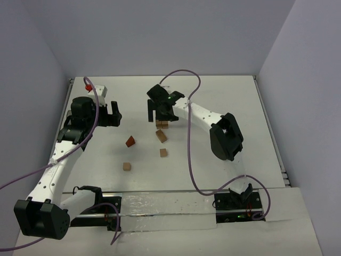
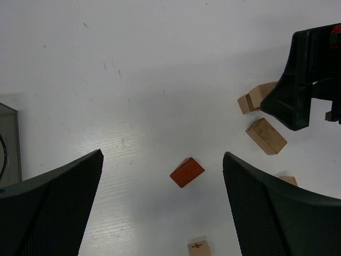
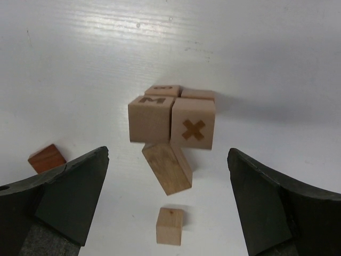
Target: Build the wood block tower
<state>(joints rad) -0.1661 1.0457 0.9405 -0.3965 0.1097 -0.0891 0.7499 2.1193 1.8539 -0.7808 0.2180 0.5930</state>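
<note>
Several light-tan cubes (image 1: 161,124) sit in a tight cluster at the table's middle back; in the right wrist view an M cube (image 3: 151,118) and an X cube (image 3: 193,124) front it. An oblong tan block (image 1: 161,136) lies tilted just in front, and loose cubes lie at the centre (image 1: 163,152) and further left (image 1: 126,166). The reddish-brown wedge (image 1: 130,141) lies alone on the left and shows in the left wrist view (image 2: 187,172). My right gripper (image 1: 158,113) hovers open and empty over the cluster (image 3: 168,154). My left gripper (image 1: 116,114) is open and empty, above and behind the wedge (image 2: 162,160).
A white part with a red tip (image 1: 90,85) is mounted on the left arm's wrist. A grey object (image 2: 8,144) shows at the left edge of the left wrist view. White walls enclose the table on three sides. The right arm's purple cable (image 1: 189,133) loops over the table's middle.
</note>
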